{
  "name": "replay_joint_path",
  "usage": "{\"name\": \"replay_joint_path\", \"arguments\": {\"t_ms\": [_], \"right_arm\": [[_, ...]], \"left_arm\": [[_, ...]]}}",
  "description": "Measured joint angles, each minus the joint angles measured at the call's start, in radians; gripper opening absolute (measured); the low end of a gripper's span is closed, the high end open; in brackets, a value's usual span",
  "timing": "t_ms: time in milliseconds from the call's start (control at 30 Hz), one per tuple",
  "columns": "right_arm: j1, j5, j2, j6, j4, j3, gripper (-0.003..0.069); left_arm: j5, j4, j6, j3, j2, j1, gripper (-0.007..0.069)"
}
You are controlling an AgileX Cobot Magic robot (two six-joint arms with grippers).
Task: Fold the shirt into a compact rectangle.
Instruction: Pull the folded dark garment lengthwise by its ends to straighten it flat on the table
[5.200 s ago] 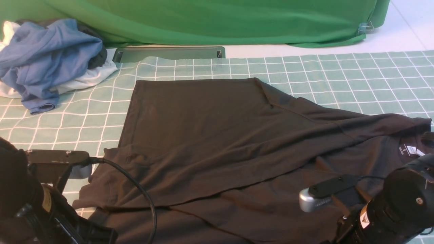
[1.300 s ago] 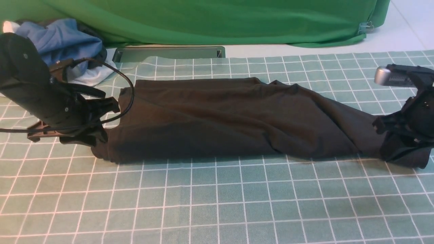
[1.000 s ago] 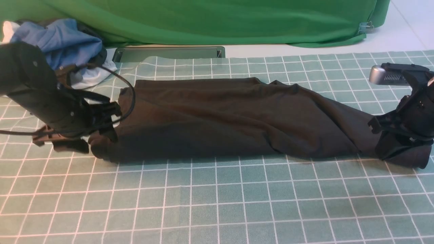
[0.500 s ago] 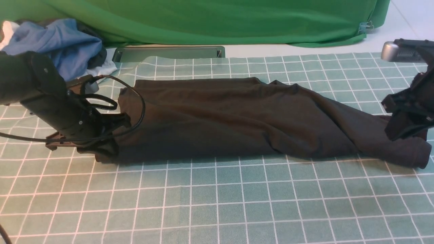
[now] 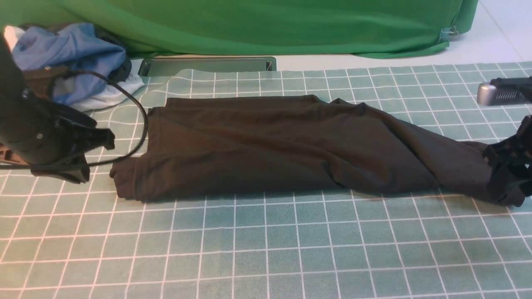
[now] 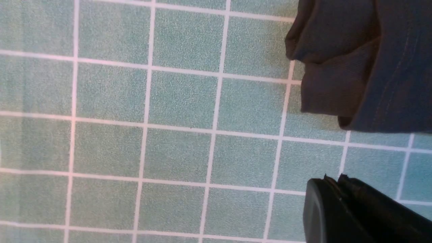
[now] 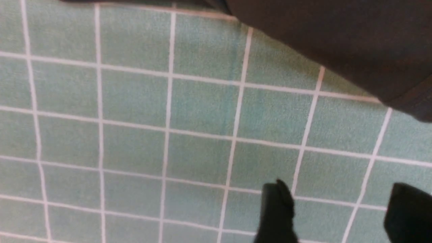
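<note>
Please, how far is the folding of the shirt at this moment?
Partly done: the black shirt is already doubled into a long, wide strip. In hand: nothing; the left gripper is shut and empty, and the right gripper is open over the checked cloth. Left: the strip probably needs folding shorter into a rectangle, and its uneven ends tidying.

Open across the near half of the gridded cloth, left to right. Passable too along a far strip beyond the black shirt, widening rightward. Blocked far left by 1 heap of clothes; at left by the left gripper and 1 looping cable; at right by the right gripper, overlapping the shirt's end in front view.
</note>
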Motion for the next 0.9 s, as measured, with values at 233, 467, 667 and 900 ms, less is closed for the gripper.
{"name": "replay_joint_path", "arguments": {"t_ms": [233, 467, 667, 900], "right_arm": [[-0.034, -0.143, 0.010, 0.145, -0.145, 0.005, 0.0501], [-0.095, -0.212, 0.103, 0.160, -0.144, 0.007, 0.0503], [-0.108, -0.270, 0.153, 0.135, -0.085, 0.007, 0.0479], [-0.108, -0.301, 0.188, 0.045, 0.015, 0.007, 0.0141]], "left_arm": [[-0.018, -0.195, 0.057, 0.025, 0.013, -0.007, 0.0013], [-0.112, -0.217, 0.014, 0.027, 0.110, -0.137, 0.0013], [-0.118, -0.119, -0.088, -0.073, 0.269, -0.210, 0.0013], [-0.088, -0.111, -0.113, -0.154, 0.394, -0.198, 0.0013]]}}
